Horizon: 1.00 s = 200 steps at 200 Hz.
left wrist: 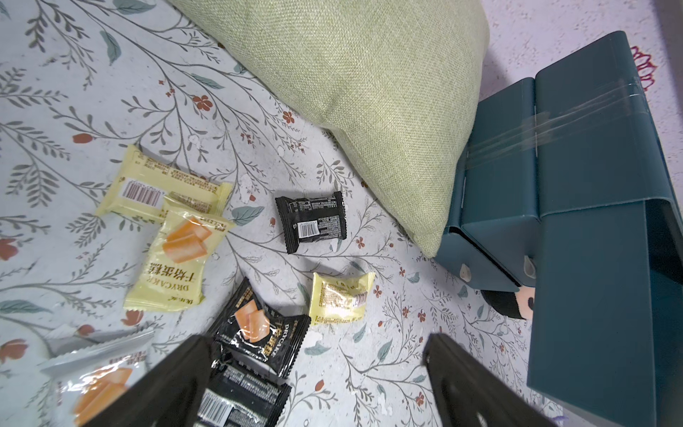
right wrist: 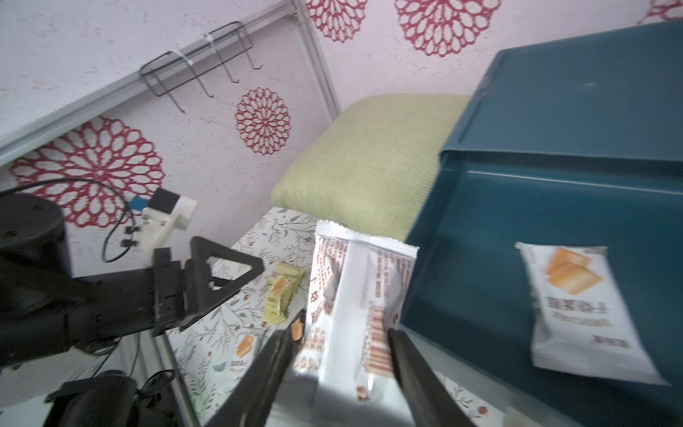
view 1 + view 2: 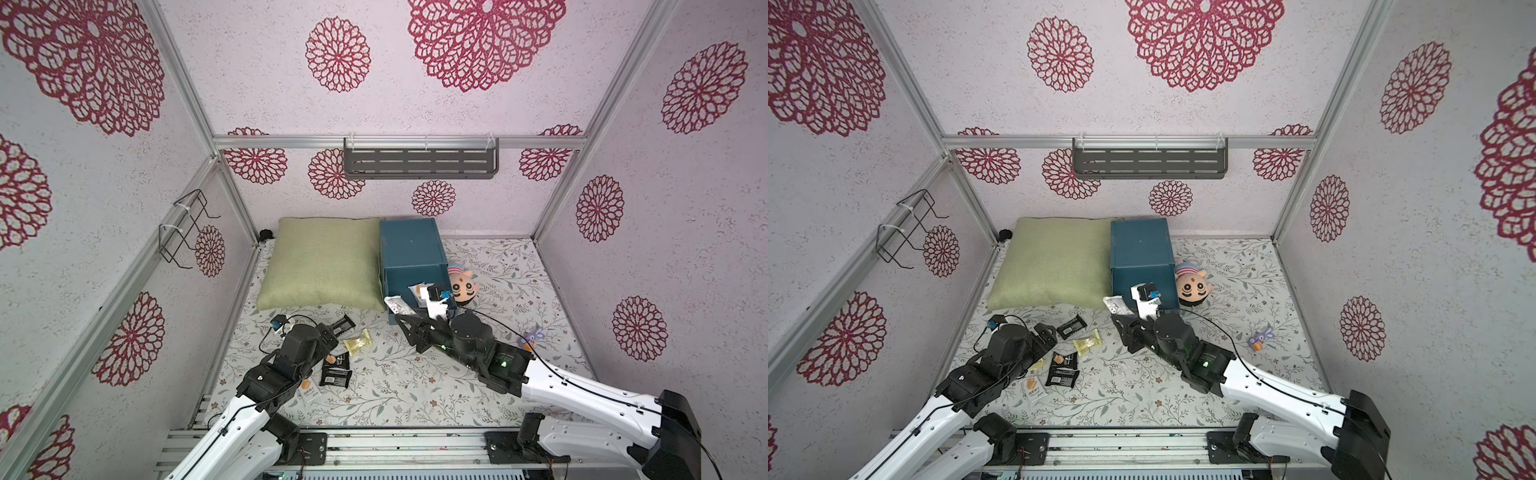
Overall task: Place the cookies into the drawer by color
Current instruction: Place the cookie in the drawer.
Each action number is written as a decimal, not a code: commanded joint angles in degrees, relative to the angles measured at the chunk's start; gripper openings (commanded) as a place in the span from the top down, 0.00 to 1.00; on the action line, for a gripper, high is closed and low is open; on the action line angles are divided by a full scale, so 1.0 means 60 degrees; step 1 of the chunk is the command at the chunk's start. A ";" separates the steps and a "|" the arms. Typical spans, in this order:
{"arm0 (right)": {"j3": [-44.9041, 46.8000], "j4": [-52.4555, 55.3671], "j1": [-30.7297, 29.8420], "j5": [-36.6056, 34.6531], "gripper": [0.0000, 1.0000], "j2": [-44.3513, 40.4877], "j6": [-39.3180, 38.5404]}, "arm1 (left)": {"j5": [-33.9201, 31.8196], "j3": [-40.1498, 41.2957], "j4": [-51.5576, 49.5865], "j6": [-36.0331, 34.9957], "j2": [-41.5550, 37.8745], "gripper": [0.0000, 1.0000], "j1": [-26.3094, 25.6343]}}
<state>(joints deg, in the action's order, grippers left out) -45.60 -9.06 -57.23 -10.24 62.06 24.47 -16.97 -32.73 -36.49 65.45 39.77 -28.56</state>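
Gripping a held packet (image 2: 354,288) by its lower end, the right gripper (image 2: 340,332) has jaws clenched on the white wrapper. It stands upright at the side wall of the pulled-out top drawer (image 2: 517,207), prob. to drop beside the second white packet (image 2: 576,307) lying inside, keeping whites together. The left gripper (image 1: 318,338) hangs w/ jaws spread wide and empty over the loose cookies (image 1: 258,325) near the cushion (image 1: 351,92), likely staged for the next pick. Can't tell if the held packet is past the rim or outside it. In both top views the right wrist blocks part of the drawer's inside. The plush toy (image 3: 463,286) sits beside the drawer, and one white cookie lies partly under the left arm.
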 commanded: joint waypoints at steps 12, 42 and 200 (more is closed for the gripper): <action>-0.0383 0.0805 0.0919 -0.0105 0.54 -0.0310 -0.0268 | 0.0232 0.0324 0.0383 0.0197 0.0026 0.02 0.0084; -0.0483 0.1135 0.1553 -0.0062 0.52 -0.0318 -0.0402 | 0.0490 0.0522 0.0567 0.0460 0.0088 0.03 0.0073; -0.0185 0.1757 0.1908 0.3005 0.20 -0.1363 -0.0860 | -0.0441 0.0626 -0.3482 0.2884 -0.0768 0.03 0.0032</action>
<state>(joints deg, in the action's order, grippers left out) -48.58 2.02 -44.29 2.37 56.99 20.49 -16.29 -29.19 -48.93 77.62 36.75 -28.56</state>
